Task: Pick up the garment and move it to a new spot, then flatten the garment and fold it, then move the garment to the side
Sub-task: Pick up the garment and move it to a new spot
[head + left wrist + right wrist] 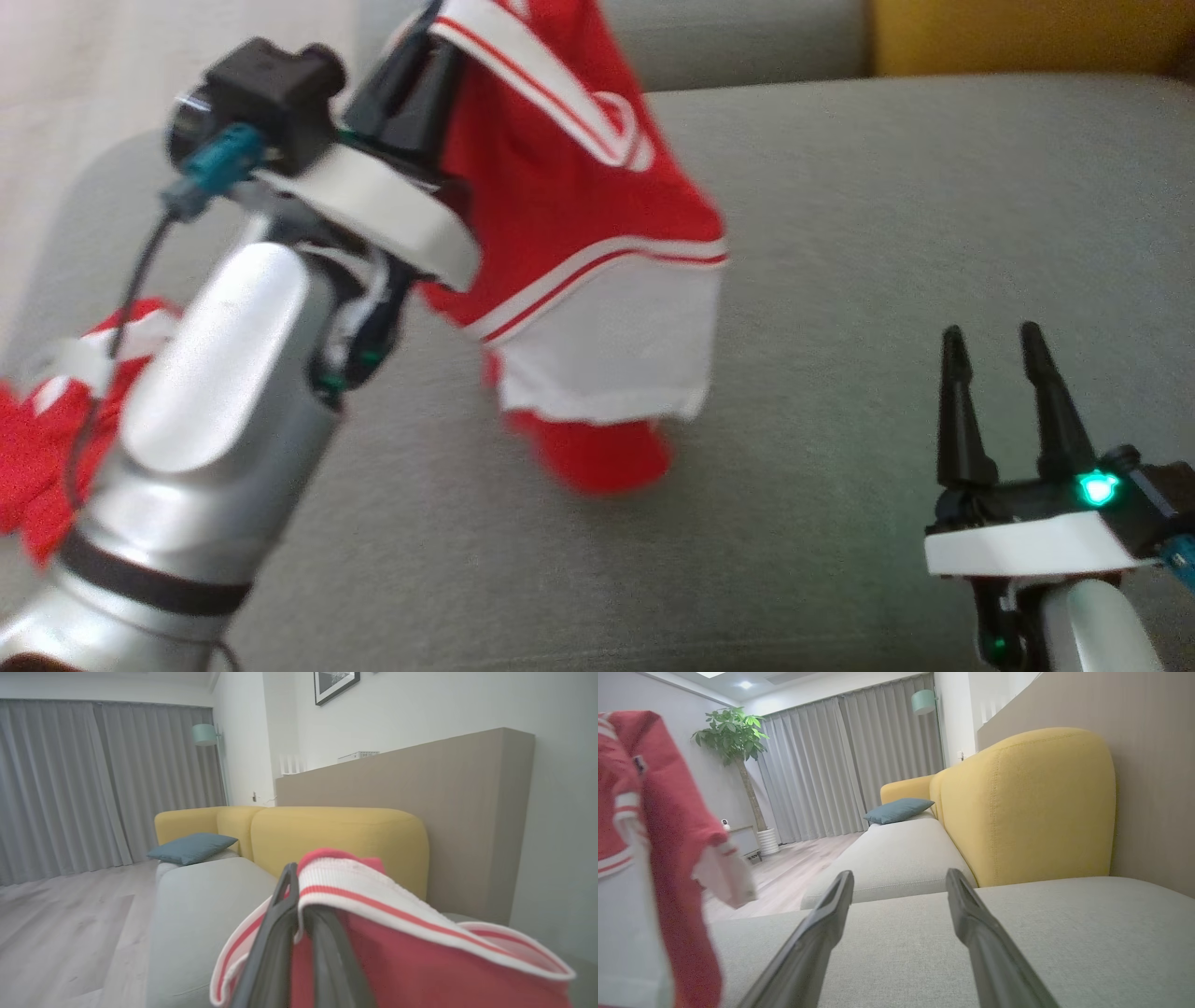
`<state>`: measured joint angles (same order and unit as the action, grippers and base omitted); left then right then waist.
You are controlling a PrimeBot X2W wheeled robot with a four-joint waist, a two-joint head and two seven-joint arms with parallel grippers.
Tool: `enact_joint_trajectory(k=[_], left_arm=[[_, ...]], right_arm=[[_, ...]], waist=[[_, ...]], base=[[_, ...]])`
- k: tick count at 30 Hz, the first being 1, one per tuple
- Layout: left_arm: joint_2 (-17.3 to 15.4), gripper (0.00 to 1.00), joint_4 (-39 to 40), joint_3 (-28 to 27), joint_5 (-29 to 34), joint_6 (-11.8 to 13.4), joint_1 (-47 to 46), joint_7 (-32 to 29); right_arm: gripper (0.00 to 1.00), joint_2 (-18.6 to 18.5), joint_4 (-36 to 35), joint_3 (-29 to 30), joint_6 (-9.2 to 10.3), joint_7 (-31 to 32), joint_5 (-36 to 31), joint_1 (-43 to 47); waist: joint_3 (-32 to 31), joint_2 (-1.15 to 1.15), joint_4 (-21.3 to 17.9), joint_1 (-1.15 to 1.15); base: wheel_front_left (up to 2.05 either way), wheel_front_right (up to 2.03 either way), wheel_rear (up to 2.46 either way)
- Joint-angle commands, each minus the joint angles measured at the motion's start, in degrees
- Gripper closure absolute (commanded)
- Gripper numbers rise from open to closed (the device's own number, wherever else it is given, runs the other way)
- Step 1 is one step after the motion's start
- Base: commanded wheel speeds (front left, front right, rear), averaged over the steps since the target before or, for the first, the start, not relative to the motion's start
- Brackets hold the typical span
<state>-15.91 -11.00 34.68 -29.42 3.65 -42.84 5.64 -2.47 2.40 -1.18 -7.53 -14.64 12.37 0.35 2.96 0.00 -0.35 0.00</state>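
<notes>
Grey sofa seat (887, 233), yellow backrest (1018, 37) at 1 o'clock. Red-and-white garment (579, 215) dangling lengthwise, 12 to 6, clenched in left gripper (294, 891). Right gripper (1004, 359) at 4 o'clock, spread, empty.

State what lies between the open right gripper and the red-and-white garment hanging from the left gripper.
Only bare grey sofa cushion: the head view shows an unbroken stretch of it between the right gripper and the garment.

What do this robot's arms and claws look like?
The left claw and right claw each have two tapering black fingers on a white collar. The left forearm is silver with a black band; its black camera block carries a teal plug and dark cable. A green light glows at the right claw's base.
</notes>
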Motion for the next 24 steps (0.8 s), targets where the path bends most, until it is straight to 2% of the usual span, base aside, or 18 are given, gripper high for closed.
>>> enact_joint_trajectory(k=[1, 8, 14, 18, 21, 24], left_arm=[[0.1, 1.00, 2.1, -2.0, -0.5, 0.5, -3.3, -0.1], [8.6, 1.00, 0.5, -0.7, -2.4, 0.4, -7.4, 2.9], [11.4, 1.00, -1.8, -0.5, -3.8, -1.0, -10.0, 7.0], [10.5, 1.00, -4.5, -0.6, -5.0, -3.3, -8.1, 7.8], [7.1, 1.00, -9.1, 0.4, -4.3, -6.3, -5.5, 8.3], [3.4, 1.00, -14.8, 1.0, -3.3, -8.1, -3.4, 8.7]], right_arm=[[0.00, -0.4, -2.4, -1.9, 0.04, -0.4, 0.5, -2.9], [0.00, -0.4, -4.1, -4.4, 0.04, -0.4, 2.1, -4.4], [0.00, -0.4, -4.7, -2.9, 0.04, -0.4, 2.9, -4.8], [0.00, -0.4, -4.9, -2.6, 0.04, -0.4, 3.2, -4.9], [0.00, -0.4, -5.1, -2.6, 0.04, -0.4, 3.2, -5.2], [0.00, -0.4, -5.1, -2.8, 0.04, -0.4, 3.0, -5.7]], waist=[[1.5, 0.00, -5.1, 0.00], [3.8, 0.00, -13.3, 0.00], [5.1, 0.00, -15.1, 0.00], [5.9, 0.00, -14.9, 0.00], [6.9, 0.00, -14.1, 0.00], [7.9, 0.00, -13.2, 0.00]], base=[[0.00, 0.00, 0.00], [0.00, 0.00, 0.00], [0.00, 0.00, 0.00], [0.00, 0.00, 0.00], [0.00, 0.00, 0.00], [0.00, 0.00, 0.00]])
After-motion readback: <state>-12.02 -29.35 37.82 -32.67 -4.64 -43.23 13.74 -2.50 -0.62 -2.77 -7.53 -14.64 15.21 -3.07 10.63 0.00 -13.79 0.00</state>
